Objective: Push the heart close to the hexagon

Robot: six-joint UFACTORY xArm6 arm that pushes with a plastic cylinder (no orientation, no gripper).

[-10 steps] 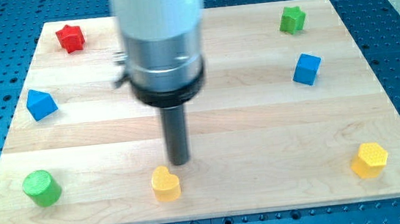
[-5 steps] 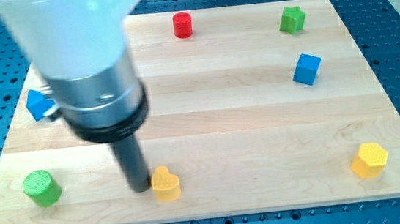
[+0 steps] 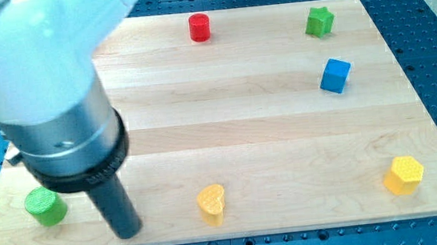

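Observation:
The yellow heart [image 3: 212, 203] lies near the board's bottom edge, left of centre. The yellow hexagon [image 3: 404, 175] sits at the bottom right corner, far to the heart's right. My tip [image 3: 127, 233] is at the bottom left, well to the left of the heart and not touching it, just right of the green cylinder [image 3: 46, 207].
A red cylinder [image 3: 200, 27] stands at the top centre, a green star [image 3: 320, 21] at the top right, a blue cube [image 3: 335, 75] below it. The arm's body hides the board's left part. The wooden board [image 3: 284, 140] ends close below the heart.
The heart has slid right by about 40 px. My tip has moved left and down, away from the heart. The arm now covers the blue block and red star on the left.

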